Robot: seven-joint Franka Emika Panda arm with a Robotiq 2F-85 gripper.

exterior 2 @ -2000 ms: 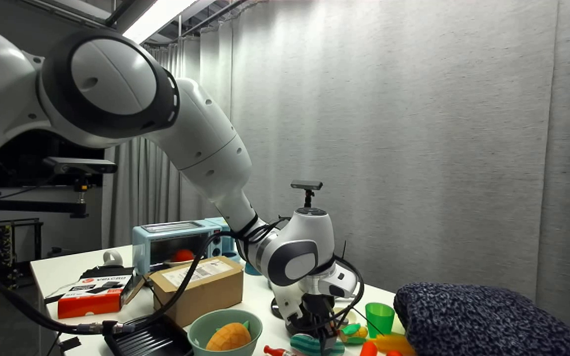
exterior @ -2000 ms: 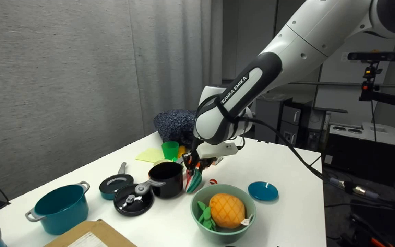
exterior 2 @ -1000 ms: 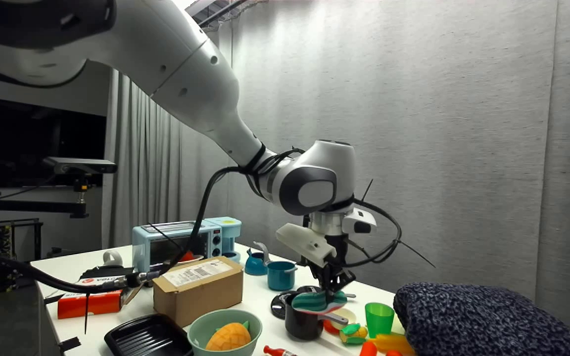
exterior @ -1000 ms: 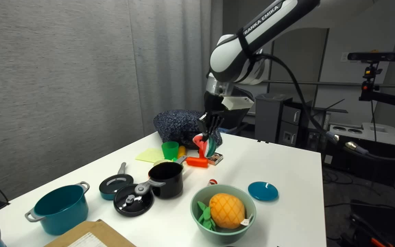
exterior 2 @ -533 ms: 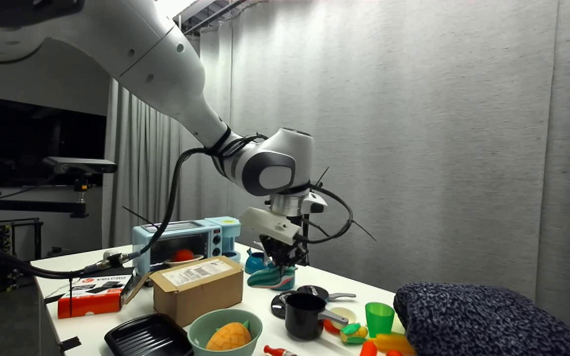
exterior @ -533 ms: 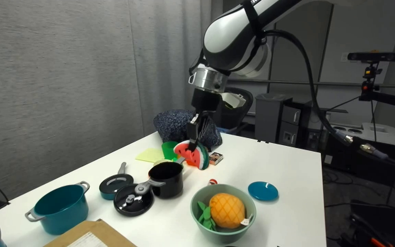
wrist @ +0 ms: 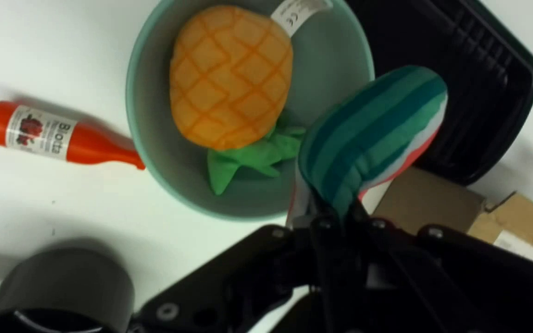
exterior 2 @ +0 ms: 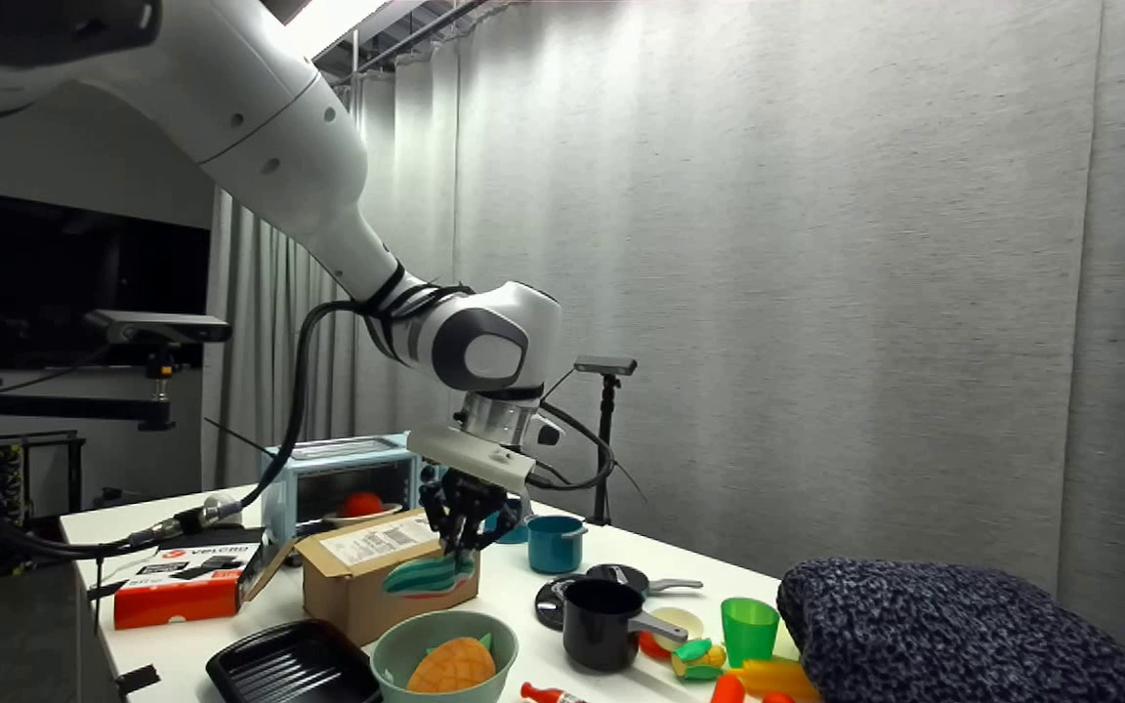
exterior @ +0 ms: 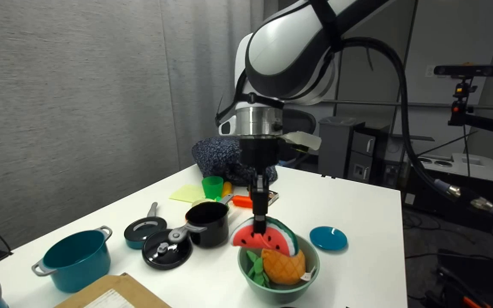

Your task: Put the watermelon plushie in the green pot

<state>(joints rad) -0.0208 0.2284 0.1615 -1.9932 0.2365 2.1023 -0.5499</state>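
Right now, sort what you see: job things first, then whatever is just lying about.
Job:
red-and-green plush watermelon wedge
light green round pot
black pincer, gripping the wedge

Lying about:
orange plush pineapple, in that pot
black round saucepan
brown cardboard box
teal two-handled pot

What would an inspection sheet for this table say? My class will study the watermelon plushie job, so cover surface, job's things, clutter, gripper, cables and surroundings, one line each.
Surface: white table; damage, nothing seen.
Job's things: watermelon plushie held in the air, not yet in the green pot.
Clutter: pineapple plush inside the green pot; red bottle by its rim, contact unclear; black pot, blue plate, ridged pan and cardboard box also out.
Gripper: fingers closed on the watermelon plushie.
Cables: thick black cable looping off the arm; snags, nothing seen.
Surroundings: grey curtain beyond the table, camera on a mount.
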